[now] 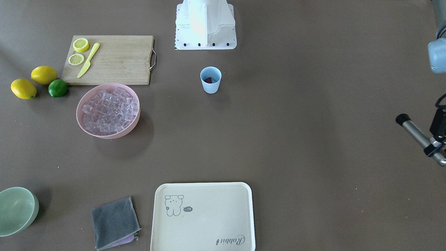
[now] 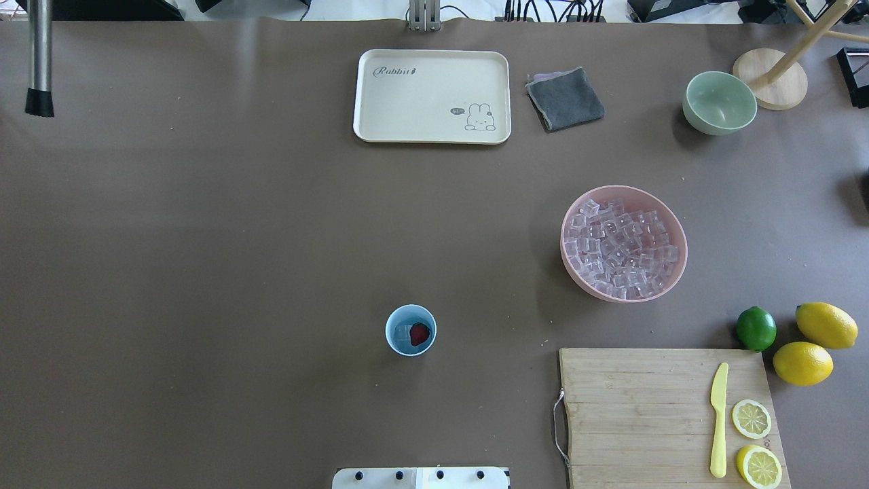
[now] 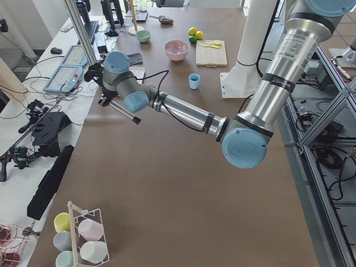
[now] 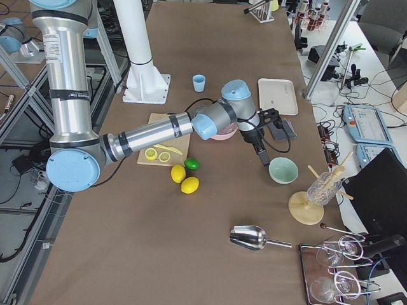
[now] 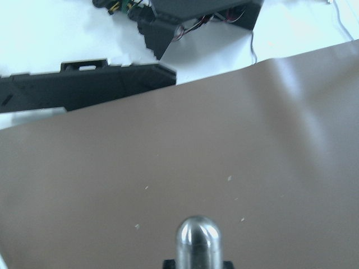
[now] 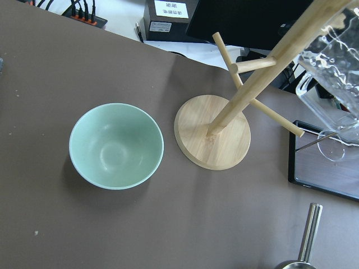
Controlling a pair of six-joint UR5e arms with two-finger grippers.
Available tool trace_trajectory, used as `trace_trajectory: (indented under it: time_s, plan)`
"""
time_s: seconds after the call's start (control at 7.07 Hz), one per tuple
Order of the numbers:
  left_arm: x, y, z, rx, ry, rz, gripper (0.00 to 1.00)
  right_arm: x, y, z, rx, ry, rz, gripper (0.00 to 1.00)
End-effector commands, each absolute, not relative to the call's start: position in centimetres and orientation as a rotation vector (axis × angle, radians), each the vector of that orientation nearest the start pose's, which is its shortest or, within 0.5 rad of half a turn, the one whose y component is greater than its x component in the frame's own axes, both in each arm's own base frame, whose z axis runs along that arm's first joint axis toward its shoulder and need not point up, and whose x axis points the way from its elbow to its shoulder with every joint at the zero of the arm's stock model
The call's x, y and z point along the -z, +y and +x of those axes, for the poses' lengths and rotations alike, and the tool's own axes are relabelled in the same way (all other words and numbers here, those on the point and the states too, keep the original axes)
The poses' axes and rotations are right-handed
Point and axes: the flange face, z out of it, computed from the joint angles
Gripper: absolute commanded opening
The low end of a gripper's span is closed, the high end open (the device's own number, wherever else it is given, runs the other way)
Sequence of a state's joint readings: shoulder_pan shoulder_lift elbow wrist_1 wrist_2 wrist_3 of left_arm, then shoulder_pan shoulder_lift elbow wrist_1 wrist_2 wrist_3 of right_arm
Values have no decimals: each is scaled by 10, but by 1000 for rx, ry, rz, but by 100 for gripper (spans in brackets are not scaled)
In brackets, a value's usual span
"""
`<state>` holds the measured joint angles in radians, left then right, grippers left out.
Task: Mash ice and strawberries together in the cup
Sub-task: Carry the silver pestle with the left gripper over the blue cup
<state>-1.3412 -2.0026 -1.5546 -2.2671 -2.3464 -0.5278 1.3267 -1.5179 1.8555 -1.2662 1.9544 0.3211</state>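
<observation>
**Exterior front-facing.** The left gripper sits at the right edge of the frame, clamped around the muddler, a steel rod with a black tip. The rod is tilted, with the tip aimed toward the upper left. The cup stands upright at upper centre, up and left of the tip and well apart from it. The strawberry lies inside the cup.

**Overhead exterior.** The muddler occupies the upper left corner. Its long axis runs top to bottom, with the black tip lowest. The cup stands at lower centre, down and right of the tip across bare table. One piece of ice appears beside the berry. The bulk of the ice fills the pink bowl at right.

**Exterior left.** The near arm extends toward the left of the frame. The cup stands beyond it, higher in the frame.

**Exterior right.** The right gripper hangs near the pale green bowl, with the pink bowl between it and the cup. Whether its jaws are apart cannot be told.

**Wrist views.** The left view shows the rod's rounded end and table. The right view shows the green bowl and a wooden stand. Neither shows the cup.

**Assessment.** The left arm carries the tool, so the right is probably the arm that must close on the cup.
</observation>
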Motion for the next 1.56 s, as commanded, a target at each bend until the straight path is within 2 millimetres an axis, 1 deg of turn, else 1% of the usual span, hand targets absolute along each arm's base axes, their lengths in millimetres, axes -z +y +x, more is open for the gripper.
trace_trajectory:
  time_s: [0.0, 0.14, 0.28, 0.42, 0.57, 0.71, 0.85, 0.99, 1.13, 1.27, 1.41]
  plan:
    - [-286, -614, 154, -220, 1140, 935, 0, -475, -538, -26, 18, -505, 509, 100]
    - [-268, -596, 188, -241, 1220, 1022, 0, -478, -537, -24, 13, -501, 501, 100]
    - [-243, -578, 219, -251, 1328, 1078, 0, -483, -539, -22, 3, -476, 498, 100]
    - [-233, -558, 247, -283, 1409, 1119, 0, -484, -539, -21, -4, -457, 500, 100]
    - [-227, -533, 274, -328, 1505, 1145, 0, -489, -536, -15, -13, -451, 496, 100]
    - [-224, -503, 301, -373, 1632, 1138, 0, -488, -534, -11, -20, -451, 501, 100]
    - [-222, -482, 321, -416, 1700, 1137, 0, -488, -536, -7, -22, -452, 498, 100]
    - [-221, -456, 342, -447, 1799, 1100, 0, -493, -531, 5, -40, -467, 486, 100]
    - [-218, -437, 356, -462, 1876, 1058, 0, -493, -532, 5, -41, -465, 486, 100]
    - [-218, -429, 362, -482, 1913, 1072, 0, -485, -534, 5, -40, -468, 508, 100]
    - [-201, -420, 370, -462, 1965, 1146, 0, -481, -534, 5, -37, -466, 518, 100]
